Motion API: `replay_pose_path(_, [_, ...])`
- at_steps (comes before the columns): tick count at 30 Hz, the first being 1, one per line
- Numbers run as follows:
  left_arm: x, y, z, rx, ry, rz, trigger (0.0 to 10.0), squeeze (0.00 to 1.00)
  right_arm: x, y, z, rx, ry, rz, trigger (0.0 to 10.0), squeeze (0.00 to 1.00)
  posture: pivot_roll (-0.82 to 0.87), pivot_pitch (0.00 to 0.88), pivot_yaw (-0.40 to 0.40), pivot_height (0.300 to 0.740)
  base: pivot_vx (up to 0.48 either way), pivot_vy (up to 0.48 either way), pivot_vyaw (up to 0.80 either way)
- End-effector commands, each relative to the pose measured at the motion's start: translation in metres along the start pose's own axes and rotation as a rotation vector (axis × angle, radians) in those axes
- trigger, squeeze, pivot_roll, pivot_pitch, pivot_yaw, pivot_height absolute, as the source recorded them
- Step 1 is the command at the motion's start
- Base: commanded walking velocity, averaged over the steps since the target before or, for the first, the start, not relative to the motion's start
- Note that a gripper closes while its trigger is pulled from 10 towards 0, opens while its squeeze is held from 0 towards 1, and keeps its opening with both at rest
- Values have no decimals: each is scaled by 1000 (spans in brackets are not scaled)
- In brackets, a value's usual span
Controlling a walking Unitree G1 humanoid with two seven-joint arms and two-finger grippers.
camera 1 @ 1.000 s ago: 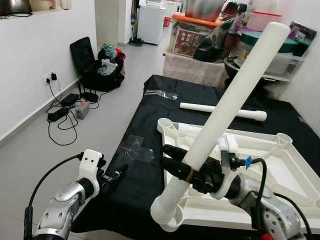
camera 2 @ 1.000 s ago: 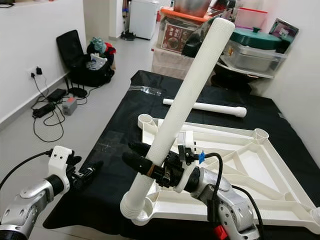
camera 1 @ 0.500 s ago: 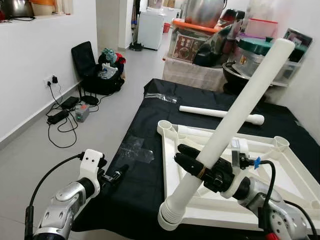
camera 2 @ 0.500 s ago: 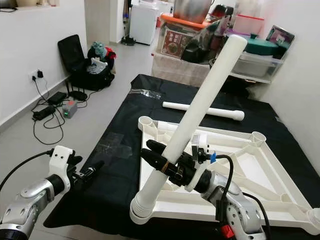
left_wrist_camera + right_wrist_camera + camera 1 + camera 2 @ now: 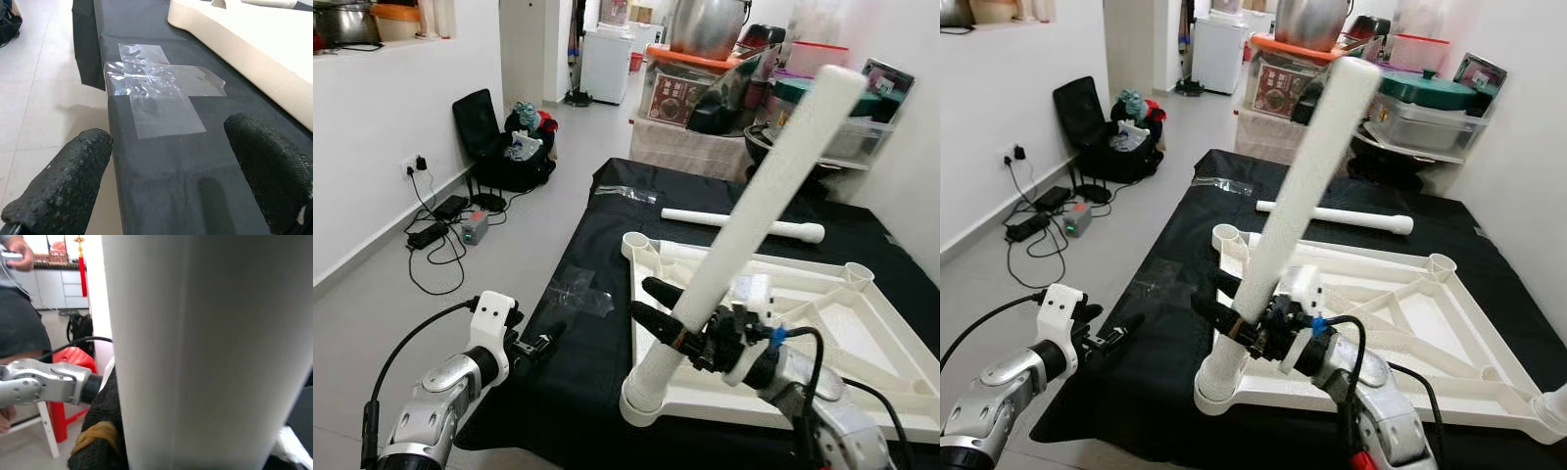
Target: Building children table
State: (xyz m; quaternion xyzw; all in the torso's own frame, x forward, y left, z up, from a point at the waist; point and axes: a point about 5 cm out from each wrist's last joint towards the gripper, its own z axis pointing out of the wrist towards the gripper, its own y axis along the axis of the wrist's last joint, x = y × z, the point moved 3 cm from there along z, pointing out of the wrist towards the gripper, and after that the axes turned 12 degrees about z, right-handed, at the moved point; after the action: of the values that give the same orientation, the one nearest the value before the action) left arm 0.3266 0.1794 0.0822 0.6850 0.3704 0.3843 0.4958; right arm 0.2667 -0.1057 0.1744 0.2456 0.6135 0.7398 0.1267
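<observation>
Right gripper [image 5: 668, 318] is clamping the white leg [image 5: 744, 240], its ribbed foot meeting the near-left corner socket [image 5: 1219, 384] of the upturned tabletop [image 5: 1449, 323]. Its long axis is leaning up and away to the right; the left gripper [image 5: 540, 343] is idling open beside the black cloth [image 5: 578, 362].

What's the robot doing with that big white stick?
It is building a little table. The right gripper is shut on a white leg, tilted, its ridged end at the near corner of the upside-down tabletop. Another leg lies on the black cloth. The left gripper hangs open beside the cloth's edge.
</observation>
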Motion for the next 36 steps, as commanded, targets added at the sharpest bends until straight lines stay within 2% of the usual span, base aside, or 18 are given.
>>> replay_pose_path(1, [-2,0,3,7,-17,19,10000,0,-9,-47,-11,191,-88,97,10000,0,74,0,-109,740,0,0,0])
replay_pose_path(10, [-3,0,4,4,-15,12,10000,0,-6,-53,-11,209,-62,158,10000,0,79,0,-122,740,0,0,0])
replay_pose_path(11, [-4,-1,3,5,-14,6,10000,0,-4,-55,-9,240,-33,176,10000,0,81,0,-130,740,0,0,0])
replay_pose_path(17, [-5,-1,3,4,-13,2,10000,0,0,-54,-7,255,-5,187,10000,0,83,0,-137,740,0,0,0])
replay_pose_path(19, [-8,-4,2,5,-12,-5,10000,0,7,-52,-6,289,92,218,10000,0,88,0,-151,740,0,0,0])
replay_pose_path(28, [-10,-5,1,4,-5,-13,10000,0,7,-50,-6,338,163,212,10000,0,98,0,-167,740,0,0,0])
replay_pose_path(31, [-11,-6,0,5,2,-18,10000,0,5,-49,4,357,197,203,10000,0,110,0,-183,740,0,0,0])
replay_pose_path(36, [-11,-7,-1,5,8,-21,10000,0,4,-50,8,360,205,210,10000,0,115,0,-186,740,0,0,0])
